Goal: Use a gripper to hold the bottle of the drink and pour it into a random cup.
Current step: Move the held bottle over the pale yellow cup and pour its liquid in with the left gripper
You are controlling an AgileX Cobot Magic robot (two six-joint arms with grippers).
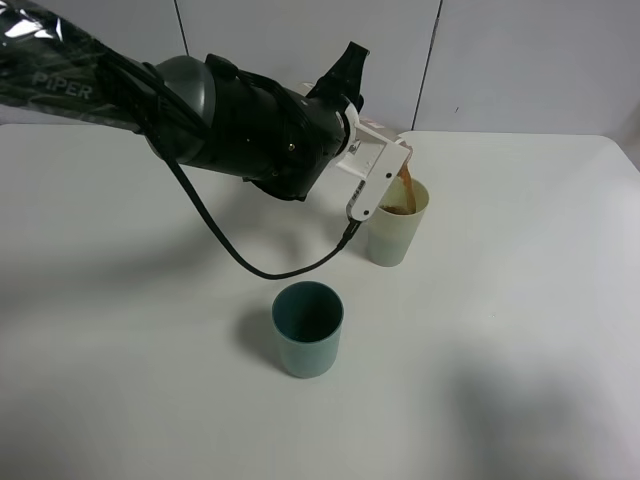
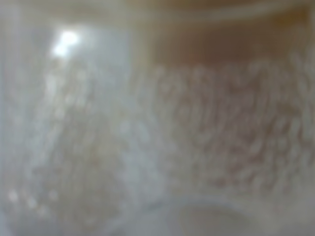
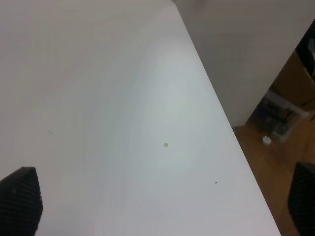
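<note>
The pouring is under way: the left gripper (image 1: 385, 175) has its fingers clamped tight on the bottle (image 1: 400, 160). The bottle is tipped mouth-down past the fingertips, and a brown stream drops into the pale yellow-green cup (image 1: 395, 240) just below them. The cup already holds some drink; how much is left in the bottle I cannot tell, since the close view is only a blur, probably its wall. What remains is to finish the pour, right the bottle and set it on the table (image 1: 520, 330); the teal cup (image 1: 308, 335), well apart from the fingers, looks empty.
</note>
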